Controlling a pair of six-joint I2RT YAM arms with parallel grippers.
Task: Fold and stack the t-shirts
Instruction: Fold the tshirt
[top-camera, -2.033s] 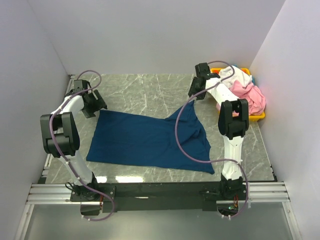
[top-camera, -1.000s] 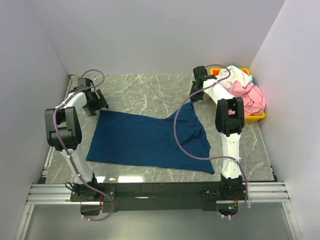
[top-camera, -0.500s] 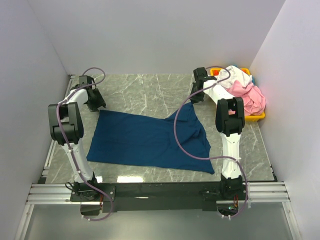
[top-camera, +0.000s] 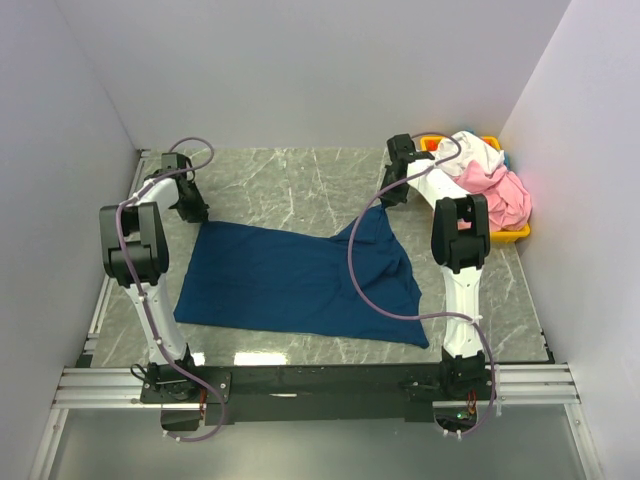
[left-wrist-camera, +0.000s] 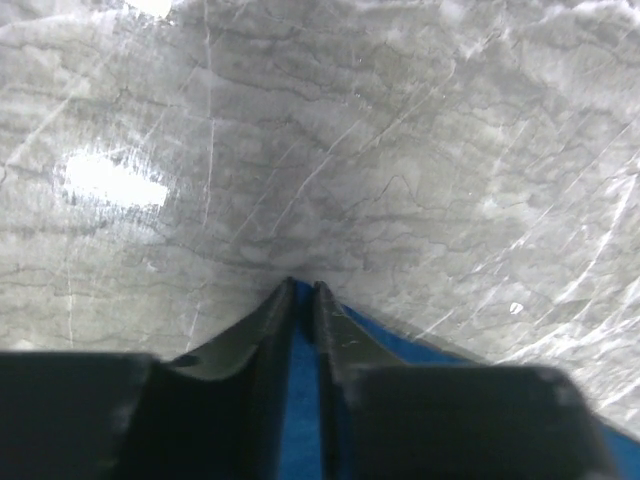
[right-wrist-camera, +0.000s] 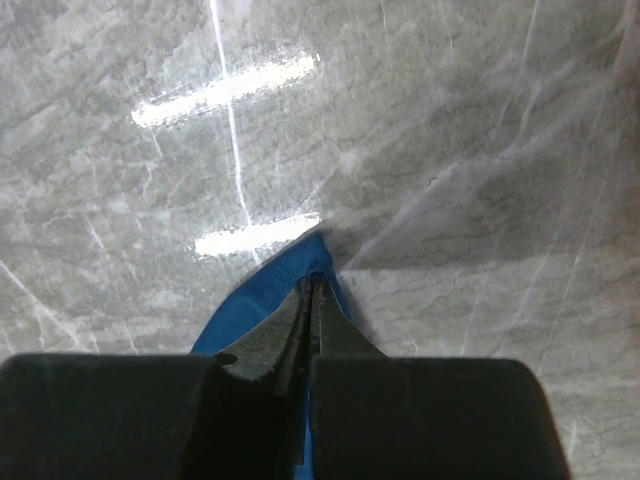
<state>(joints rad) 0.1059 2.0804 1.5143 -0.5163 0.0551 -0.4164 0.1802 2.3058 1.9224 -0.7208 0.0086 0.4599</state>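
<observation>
The dark navy t-shirt (top-camera: 290, 285) lies spread on the marble table, its right part rumpled and pulled toward the back. My left gripper (top-camera: 196, 216) sits at the shirt's far left corner. In the left wrist view its gripper (left-wrist-camera: 303, 285) has narrowed onto a strip of blue cloth (left-wrist-camera: 302, 400). My right gripper (top-camera: 385, 200) holds the shirt's far right corner; in the right wrist view that gripper (right-wrist-camera: 312, 280) is shut on the blue hem (right-wrist-camera: 255, 295). A pink t-shirt (top-camera: 508, 197) and a white t-shirt (top-camera: 470, 152) are heaped at the back right.
A yellow bin (top-camera: 515, 234) at the back right holds the pink and white shirts. White walls stand close on the left, back and right. Bare marble tabletop (top-camera: 290, 185) lies behind the navy shirt. Purple cables loop off both arms.
The left gripper has drawn its jaws together on the shirt's far left corner and shifted slightly toward the back. The right arm has lowered a little and closed its gripper on its corner.
</observation>
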